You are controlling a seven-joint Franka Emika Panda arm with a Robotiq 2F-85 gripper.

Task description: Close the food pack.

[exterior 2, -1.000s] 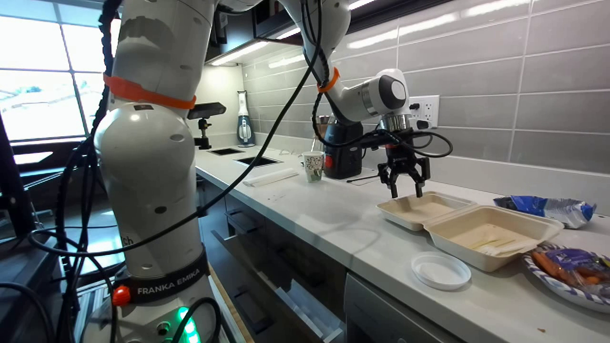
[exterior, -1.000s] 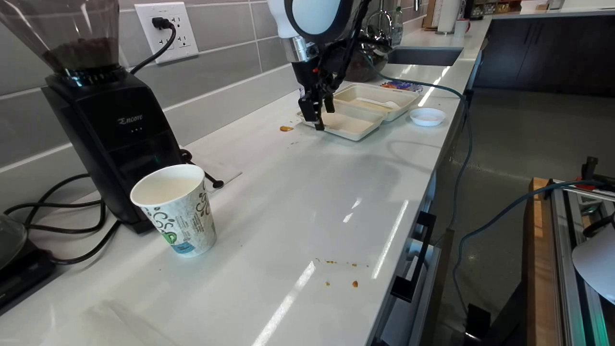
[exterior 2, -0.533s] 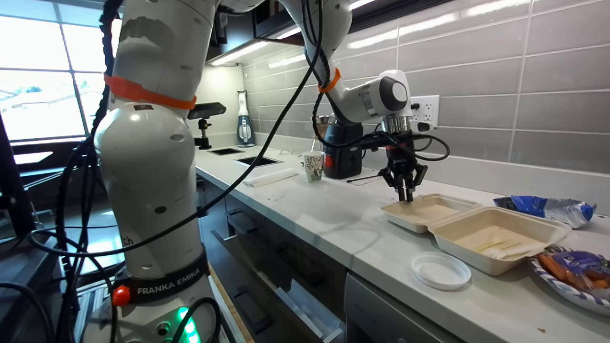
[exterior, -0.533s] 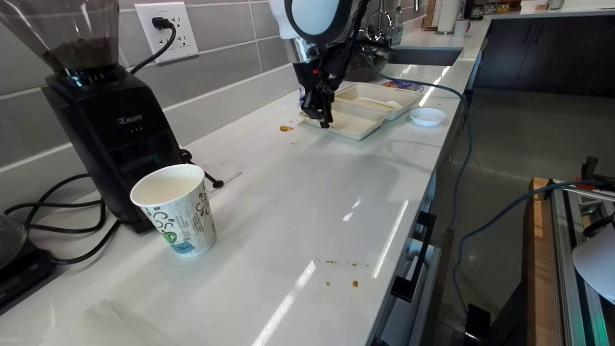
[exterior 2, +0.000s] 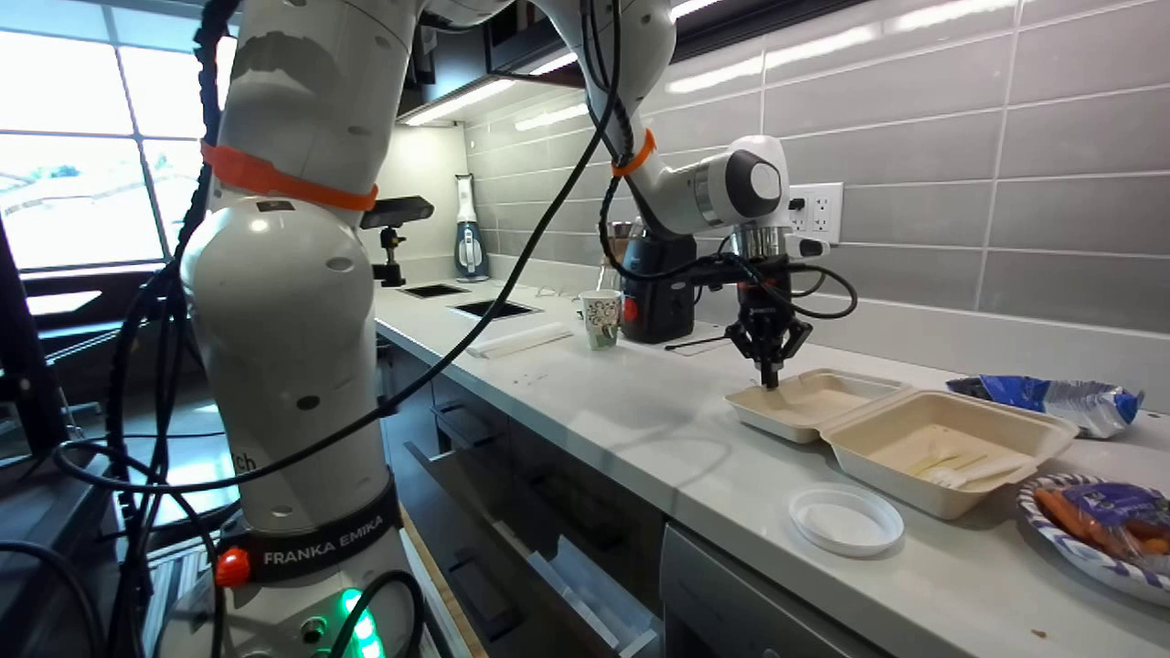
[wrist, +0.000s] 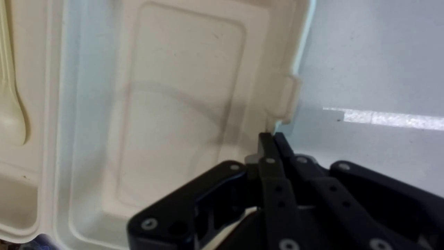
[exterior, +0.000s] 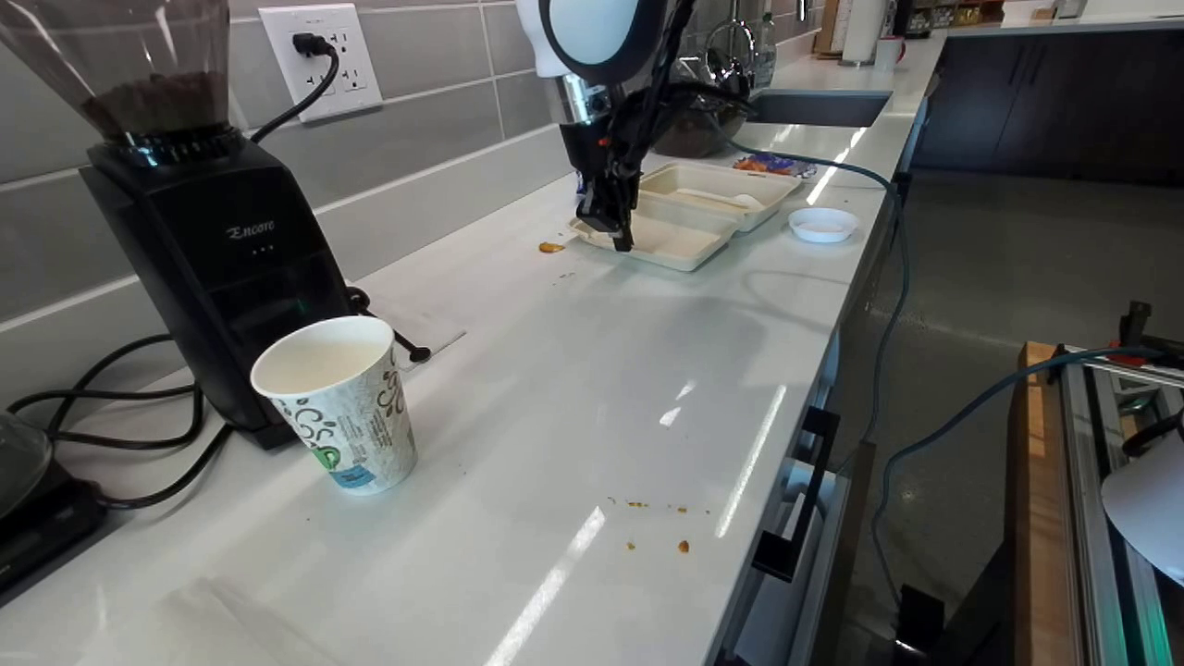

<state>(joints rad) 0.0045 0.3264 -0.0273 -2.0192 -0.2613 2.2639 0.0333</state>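
Currently, the food pack (exterior 2: 891,434) rests on the desk (exterior: 555,398), unfolded at its hinge, with the hollow sides of both halves facing up. Pale cutlery (exterior 2: 973,471) lies in the half farther from the gripper (wrist: 272,135); the wrist view identifies one piece as a spoon (wrist: 10,121). The gripper points downward at the outer rim of the nearer half, just beside the tab (wrist: 286,99). Its fingers (wrist: 269,149) are narrow, drawn together, with the thin rim of the food pack pinched at their tips.

A shallow white dish (exterior 2: 845,519) sits just beside the food pack, toward the front edge of the desk. Near the half with the cutlery, a plate (exterior 2: 1060,546) with a striped rim bears a bag (exterior 2: 1106,501) with orange contents. A crumpled blue-and-silver packet (exterior 2: 1060,402) lies toward the wall.

Well apart from the food pack, a patterned paper cup (exterior: 347,407) stands upright near a black coffee grinder (exterior: 222,268). A plug occupies the wall outlet (exterior: 324,60). Small orange crumbs (exterior: 684,547) lie on the desk. Below the desk, a drawer (exterior 2: 599,585) extends outward.
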